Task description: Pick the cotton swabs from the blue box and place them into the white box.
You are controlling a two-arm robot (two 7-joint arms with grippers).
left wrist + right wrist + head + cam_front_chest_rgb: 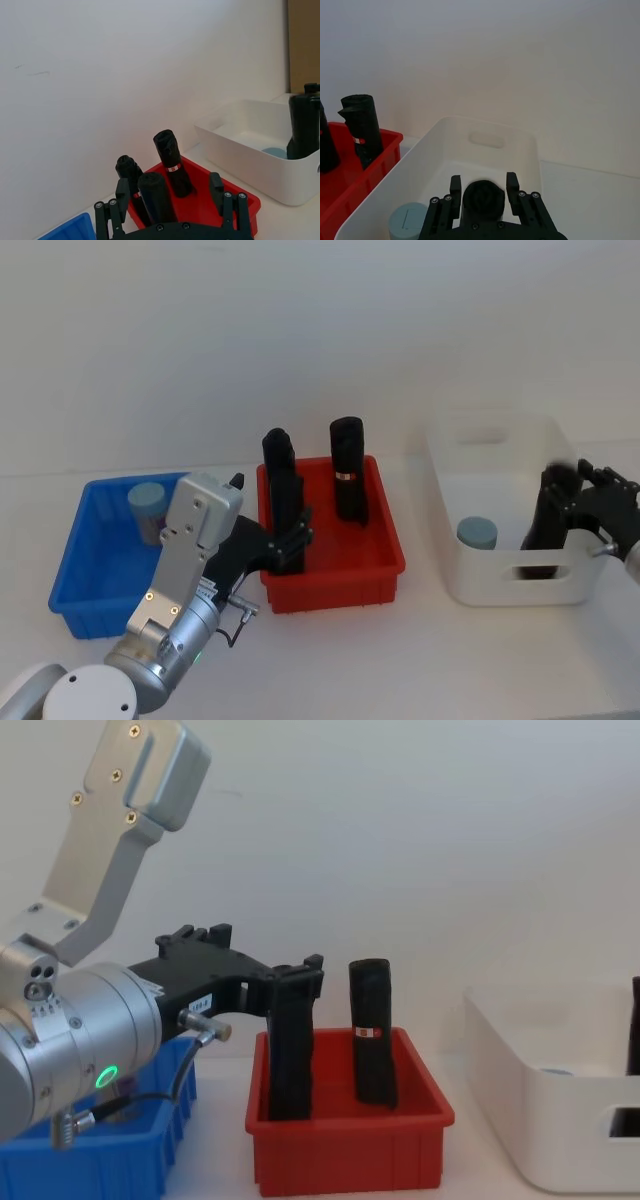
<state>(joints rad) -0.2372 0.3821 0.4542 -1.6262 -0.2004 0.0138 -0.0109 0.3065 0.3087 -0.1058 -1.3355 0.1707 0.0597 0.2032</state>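
Note:
One cotton swab jar (pixel 148 508) with a grey-blue lid stands in the back of the blue box (pixel 90 580) at the left. Another jar (pixel 477 533) sits inside the white box (pixel 500 425) at the right, and its lid (pixel 407 222) shows in the right wrist view. My left gripper (pixel 298 532) hangs open over the red bin, its fingers (pixel 120 195) either side of a black roll (pixel 156 197). My right gripper (pixel 483 182) is down in the white box, opening around a tall black roll (pixel 553 510).
A red bin (pixel 335 585) sits between the two boxes and holds upright black rolls, among them one at the back (pixel 347 468). A pale wall stands close behind the table. There is bare tabletop in front of the bins.

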